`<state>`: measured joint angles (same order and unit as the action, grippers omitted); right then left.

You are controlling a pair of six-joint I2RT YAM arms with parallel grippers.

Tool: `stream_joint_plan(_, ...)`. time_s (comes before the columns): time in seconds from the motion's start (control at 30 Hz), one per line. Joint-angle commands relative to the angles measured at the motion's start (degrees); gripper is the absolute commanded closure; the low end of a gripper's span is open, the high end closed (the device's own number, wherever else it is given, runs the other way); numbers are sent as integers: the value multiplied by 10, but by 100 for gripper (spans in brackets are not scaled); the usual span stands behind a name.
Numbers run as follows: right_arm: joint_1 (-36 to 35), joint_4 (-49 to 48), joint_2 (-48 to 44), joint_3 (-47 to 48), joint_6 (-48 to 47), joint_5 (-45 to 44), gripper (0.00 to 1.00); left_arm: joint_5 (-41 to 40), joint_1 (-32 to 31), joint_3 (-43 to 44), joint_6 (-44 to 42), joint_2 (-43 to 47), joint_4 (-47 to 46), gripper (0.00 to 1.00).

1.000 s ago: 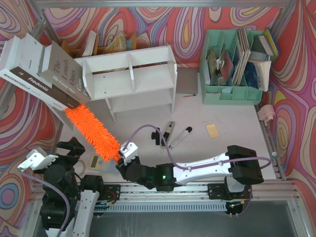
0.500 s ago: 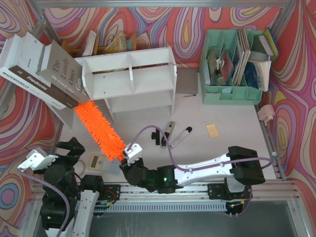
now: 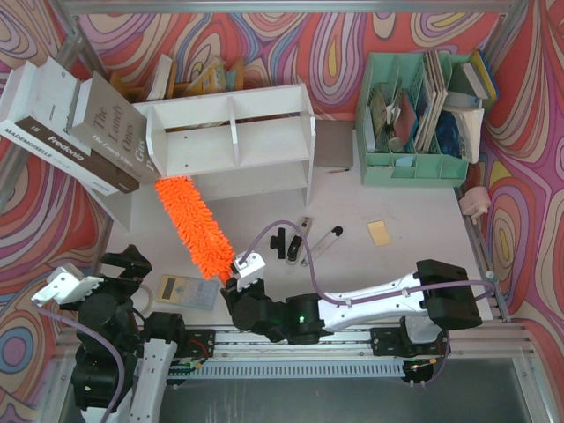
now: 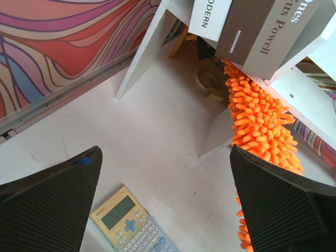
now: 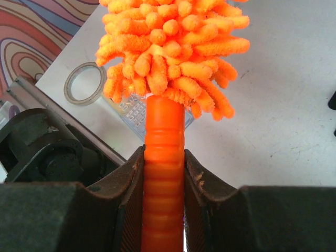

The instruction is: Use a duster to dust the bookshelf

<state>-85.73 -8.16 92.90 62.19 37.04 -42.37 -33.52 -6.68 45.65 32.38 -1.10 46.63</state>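
The white bookshelf (image 3: 238, 141) stands at the back of the table, two tiers with upright dividers. The fluffy orange duster (image 3: 194, 226) slants from my right gripper (image 3: 236, 275) up and left, its tip at the shelf's lower left corner, just below the leaning books (image 3: 79, 132). In the right wrist view my right gripper (image 5: 163, 153) is shut on the duster's ribbed orange handle (image 5: 164, 126), with the fluffy head (image 5: 168, 47) above. My left gripper (image 4: 164, 157) is open over a calculator (image 4: 131, 223), nothing between its fingers; the duster (image 4: 260, 121) hangs to its right.
A mint-green organiser (image 3: 414, 115) full of papers stands back right. A marker pen (image 3: 324, 242), black clips (image 3: 282, 242) and a yellow note (image 3: 380, 233) lie mid-table. The calculator (image 3: 181, 291) lies near the left arm. A tape ring (image 5: 84, 84) lies beside the duster.
My right gripper has slid rightward with the duster, and the duster's tip has swung right from under the books toward the shelf's lower left corner. The left arm has not moved.
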Motion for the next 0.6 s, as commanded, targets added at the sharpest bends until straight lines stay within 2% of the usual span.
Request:
stream_joint_plan(0.0, -6, -5, 8, 45, 18, -30, 100, -8, -3, 1, 1, 8, 3, 1)
stream_joint_plan(0.27, -6, 153, 47, 108, 145, -57, 100, -5, -3, 1, 1, 9, 2, 1)
stream_joint_plan(0.43, -6, 250, 113, 182, 196, -40, 100, -6, -4, 2, 2, 9, 5, 2)
stream_joint_plan(0.57, 4, 275, 137, 199, 217, -3, 100, -9, -4, 5, 4, 9, 8, 1)
